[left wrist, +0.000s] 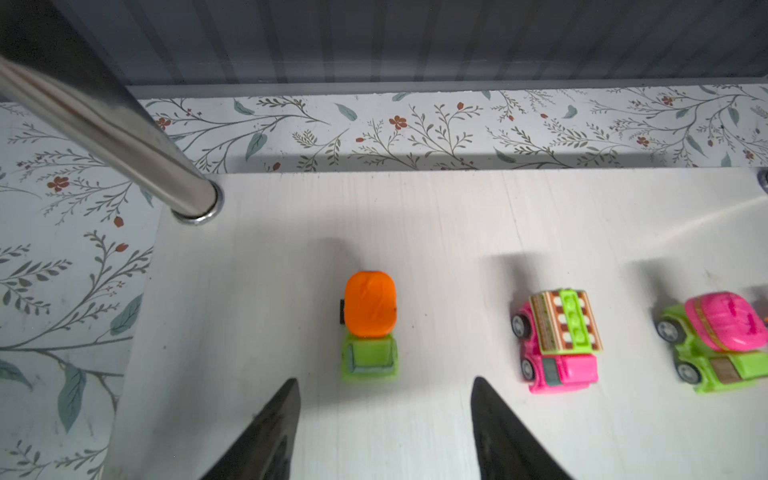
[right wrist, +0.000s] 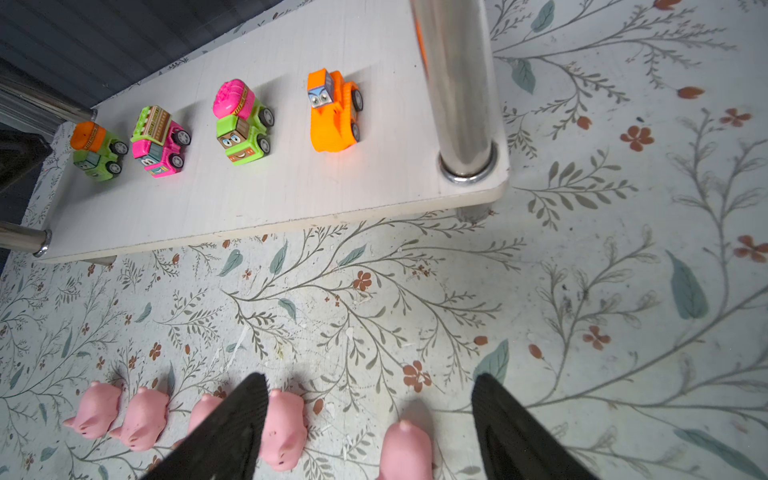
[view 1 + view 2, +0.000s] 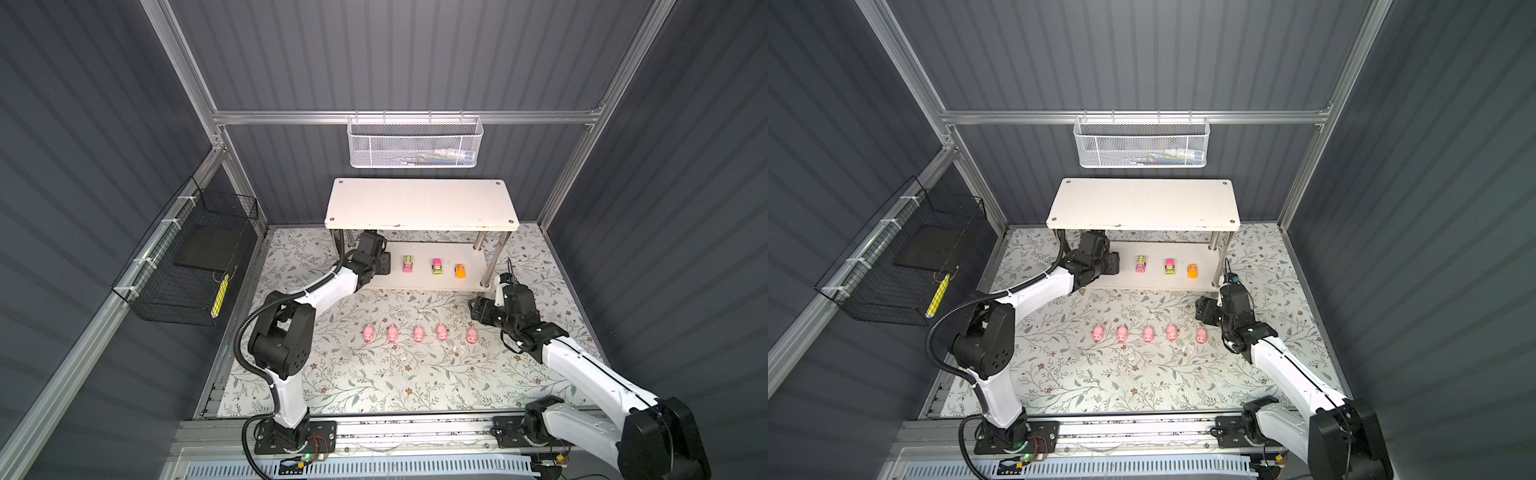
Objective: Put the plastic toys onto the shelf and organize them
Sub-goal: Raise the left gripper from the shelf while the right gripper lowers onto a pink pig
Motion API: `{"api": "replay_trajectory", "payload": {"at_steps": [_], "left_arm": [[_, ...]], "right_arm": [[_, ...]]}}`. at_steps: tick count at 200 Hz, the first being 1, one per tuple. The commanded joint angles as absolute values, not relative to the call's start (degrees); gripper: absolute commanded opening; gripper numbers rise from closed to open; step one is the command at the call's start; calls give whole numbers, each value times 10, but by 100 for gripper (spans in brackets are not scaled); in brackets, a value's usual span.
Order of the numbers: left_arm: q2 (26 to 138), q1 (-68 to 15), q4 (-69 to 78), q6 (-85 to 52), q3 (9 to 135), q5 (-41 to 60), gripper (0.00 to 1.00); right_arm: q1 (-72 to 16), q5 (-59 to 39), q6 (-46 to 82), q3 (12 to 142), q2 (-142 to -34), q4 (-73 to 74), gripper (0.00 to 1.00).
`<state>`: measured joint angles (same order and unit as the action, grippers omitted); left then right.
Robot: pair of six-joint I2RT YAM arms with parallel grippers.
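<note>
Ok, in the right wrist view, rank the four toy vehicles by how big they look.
1. green truck with pink drum and orange vehicle: about alike.
2. pink truck.
3. green truck with orange drum: smallest, but farthest from the camera, so unsure.

White arms (image 3: 332,286), blk joints (image 3: 282,336), ribbed blk cable (image 3: 238,345)

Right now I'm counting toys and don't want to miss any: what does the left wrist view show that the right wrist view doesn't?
Only the left wrist view: both fingers of the left gripper (the right wrist view has just a tip), open, just short of the orange-topped truck. Only the right wrist view: the right gripper, open, five pigs on the floor, and the orange car on the shelf. Both: the shelf's lower board with the orange-topped truck, pink truck and pink-topped truck.
</note>
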<state>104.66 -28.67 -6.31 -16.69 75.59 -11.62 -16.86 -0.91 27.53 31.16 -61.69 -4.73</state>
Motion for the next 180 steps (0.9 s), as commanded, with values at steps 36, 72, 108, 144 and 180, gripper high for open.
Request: {"api": "replay_trajectory", "payload": {"at_steps": [36,72,108,144,180], "left_arm": [[995,-287,-19,-202,692,-78,66],[974,-300,-9,-201,673,-81,67],[953,-314,-10,-198,665,-91,67],[931,-329,-14,-197,657,-102,69],[911,-338,-17,-196,648,-112,70]], "right_arm": [[-169,-19,300,285,-629,-55,79],[-174,-23,308,269,-637,-52,80],[-185,-22,312,264,-660,-47,80],[-205,-18,318,264,-686,-45,80],[-229,-6,331,259,-702,-47,80]]}}
